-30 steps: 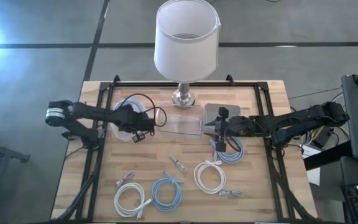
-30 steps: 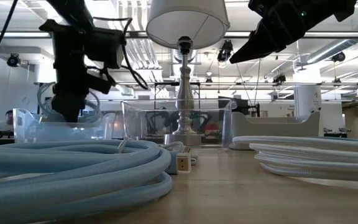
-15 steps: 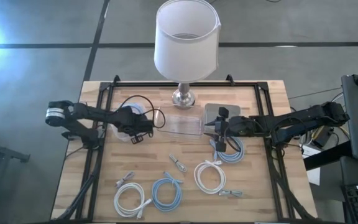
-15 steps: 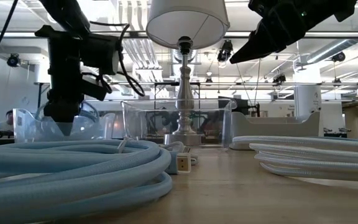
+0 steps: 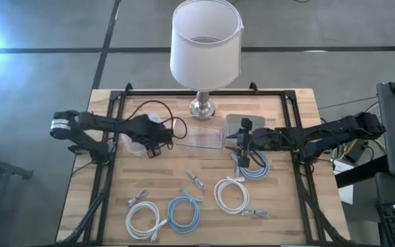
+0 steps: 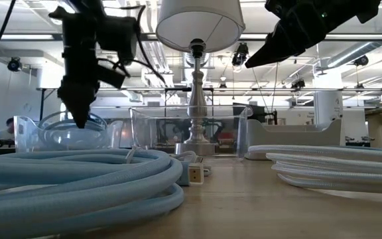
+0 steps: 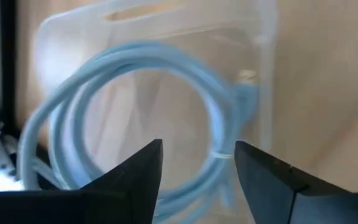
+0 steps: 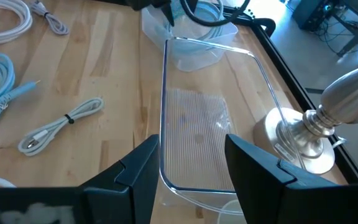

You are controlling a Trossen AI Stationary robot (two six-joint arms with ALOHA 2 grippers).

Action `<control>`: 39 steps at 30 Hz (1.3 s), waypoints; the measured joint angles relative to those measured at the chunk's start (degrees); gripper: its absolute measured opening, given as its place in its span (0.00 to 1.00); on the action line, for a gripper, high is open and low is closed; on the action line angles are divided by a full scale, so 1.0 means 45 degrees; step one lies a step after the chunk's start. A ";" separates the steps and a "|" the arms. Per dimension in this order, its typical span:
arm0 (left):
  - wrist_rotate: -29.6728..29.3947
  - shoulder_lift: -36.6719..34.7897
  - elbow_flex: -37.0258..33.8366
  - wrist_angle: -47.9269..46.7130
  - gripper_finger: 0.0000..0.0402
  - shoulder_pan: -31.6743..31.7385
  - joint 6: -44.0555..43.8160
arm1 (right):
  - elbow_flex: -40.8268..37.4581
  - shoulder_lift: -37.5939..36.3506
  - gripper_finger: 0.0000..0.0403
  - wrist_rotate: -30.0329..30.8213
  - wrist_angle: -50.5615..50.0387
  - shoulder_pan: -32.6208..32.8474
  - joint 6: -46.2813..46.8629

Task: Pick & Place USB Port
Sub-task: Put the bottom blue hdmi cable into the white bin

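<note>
One cable was binned, the rest were still out on the table.

Left gripper (image 5: 158,140) hung over the clear tub (image 7: 263,74), fingers spread with nothing between them. Right below its fingertips a light blue coiled cable (image 7: 135,118) lay inside the tub, clear of the fingers as far as the wrist view showed. My read: that cable counts as placed. Just beyond the gripper, toward the table's middle, sat a second clear tray (image 8: 204,118), and it looked bare.

The lamp (image 5: 205,51) stood behind that tray, well clear of both grippers and out of the work path.

Right gripper (image 5: 238,145) hovered off the table at the other side of the clear tray, fingers spread and holding nothing. The tray and the lamp's base lay straight ahead of it. A blue coil (image 5: 252,167) lay just under and beside it, close to its fingers, untouched.

Left to do, judging by what sat loose on the wood nearer the front edge than either gripper: a white coil (image 5: 142,218), a blue coil (image 5: 184,213), another white coil (image 5: 232,194), a small bundled white lead (image 8: 61,124) between them, and a couple of short leads I couldn't make out well.

So roughly one in, five or more to go. Can't tell which tray the remaining cables are meant for.
</note>
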 joint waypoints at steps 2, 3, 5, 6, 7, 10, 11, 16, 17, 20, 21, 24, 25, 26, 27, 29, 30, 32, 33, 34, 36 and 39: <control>0.0569 0.0000 0.0260 -0.0001 0.51 -0.0189 -0.0005 | -0.0023 0.0001 0.44 0.0000 -0.0001 0.0000 0.0003; 0.0804 0.0000 0.0380 0.0006 0.51 -0.0302 -0.0004 | -0.0033 -0.0004 0.44 0.0000 -0.0005 0.0000 0.0020; 0.1078 0.0000 0.0546 0.0015 0.51 -0.0565 -0.0017 | -0.0071 0.0001 0.44 -0.0005 -0.0002 0.0000 0.0034; 0.1138 0.0000 0.0608 0.0022 0.51 -0.0717 -0.0033 | -0.0098 0.0001 0.44 -0.0009 -0.0005 0.0000 0.0034; 0.1151 0.0000 0.0656 0.0044 0.51 -0.0876 -0.0066 | -0.0128 0.0001 0.44 -0.0013 -0.0002 0.0000 0.0034; 0.1201 0.0000 0.0767 0.0001 0.51 -0.1286 -0.0338 | -0.0216 0.0001 0.44 -0.0017 -0.0013 0.0000 0.0034; 0.1257 0.0000 0.0800 -0.0032 0.51 -0.1406 -0.0446 | -0.0242 0.0001 0.44 -0.0015 -0.0002 0.0000 0.0038; 0.2232 0.0000 0.1140 -0.0005 0.51 -0.1958 -0.0861 | -0.0286 0.0001 0.44 -0.0015 -0.0006 0.0000 0.0034; 0.2459 0.0000 0.1226 0.0027 0.51 -0.2077 -0.0902 | -0.0290 0.0001 0.44 -0.0017 -0.0005 0.0000 0.0047; 0.3034 0.0000 0.1442 0.0567 0.51 -0.2447 -0.0973 | -0.0336 0.0001 0.44 -0.0260 -0.0033 0.0000 0.0575; 0.3279 -0.0004 0.1465 0.0891 0.51 -0.2567 -0.0978 | -0.0358 0.0001 0.44 -0.0558 -0.0068 -0.0005 0.0753; 0.4241 -0.0005 0.1466 0.2205 0.51 -0.2895 -0.0988 | -0.0410 0.0001 0.44 -0.1684 -0.0426 0.0000 0.1062; 0.4514 -0.0005 0.1451 0.2723 0.51 -0.3008 -0.0991 | -0.0417 0.0001 0.44 -0.2043 -0.0566 0.0000 0.1136; 0.4682 0.0000 0.1426 0.3171 0.51 -0.3111 -0.0989 | -0.0432 0.0001 0.44 -0.2272 -0.0703 0.0003 0.1259; 0.4788 0.0003 0.1404 0.3524 0.51 -0.3213 -0.0989 | -0.0458 0.0001 0.44 -0.2352 -0.0819 0.0005 0.1399; 0.4838 0.0019 0.1379 0.4156 0.51 -0.3435 -0.0988 | -0.0489 0.0035 0.44 -0.2362 -0.1087 0.0000 0.1649; 0.4843 0.0019 0.1379 0.4436 0.51 -0.3550 -0.0979 | -0.0499 0.0056 0.44 -0.2339 -0.1163 0.0000 0.1676; 0.4842 0.0019 0.1361 0.4974 0.51 -0.3767 -0.0889 | -0.0504 0.0140 0.44 -0.2326 -0.1220 0.0000 0.1621; 0.4850 0.0019 0.1335 0.5191 0.51 -0.3882 -0.0802 | -0.0504 0.0194 0.44 -0.2327 -0.1224 0.0000 0.1608; 0.4908 0.0019 0.1281 0.5409 0.51 -0.3987 -0.0716 | -0.0504 0.0267 0.44 -0.2325 -0.1221 0.0000 0.1608; 0.5283 0.0019 0.1066 0.6002 0.51 -0.4153 -0.0641 | -0.0504 0.0391 0.44 -0.2322 -0.1236 0.0000 0.1591; 0.5873 0.0024 0.0532 0.7280 0.51 -0.4383 -0.0249 | -0.0504 0.0565 0.44 -0.2318 -0.1230 0.0000 0.1298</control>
